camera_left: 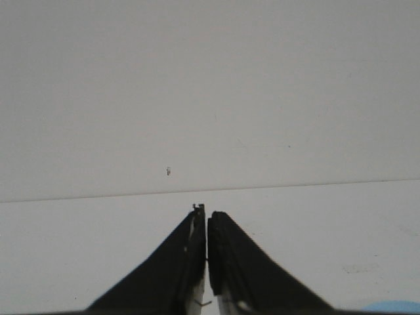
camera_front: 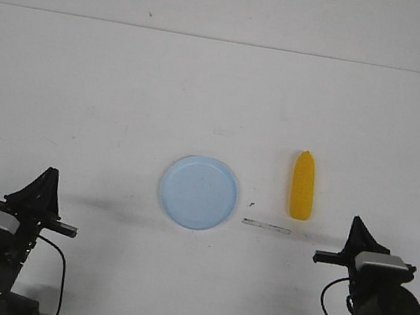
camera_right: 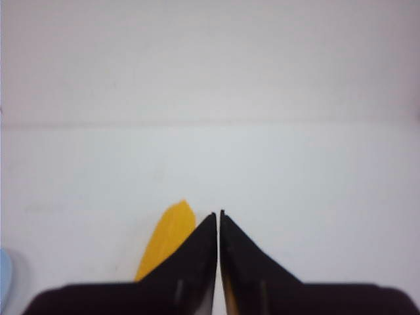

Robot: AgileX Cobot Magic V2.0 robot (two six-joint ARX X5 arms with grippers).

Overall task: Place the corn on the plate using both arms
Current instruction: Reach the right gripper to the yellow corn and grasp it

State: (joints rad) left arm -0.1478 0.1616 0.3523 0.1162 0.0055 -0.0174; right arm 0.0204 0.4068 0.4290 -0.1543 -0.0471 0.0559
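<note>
Bright yellow tapered toy corn cob (camera_front: pixel 303 187) is laid lengthwise front-to-back, just right of round pale blue plastic plate (camera_front: pixel 198 192), nearer right gripper (camera_right: pixel 218 216); both grippers, incl. left gripper (camera_left: pixel 207 216), are seen closed, empty.

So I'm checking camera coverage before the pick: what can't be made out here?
- Corn: right wrist view, lower part hidden behind the right gripper.
- Plate: left wrist view, only a sliver, cut by the frame edge.
- Thin strip between plate and corn: front view, too small to identify.
- Left gripper: shut; finger bases cut by the frame edge.
</note>
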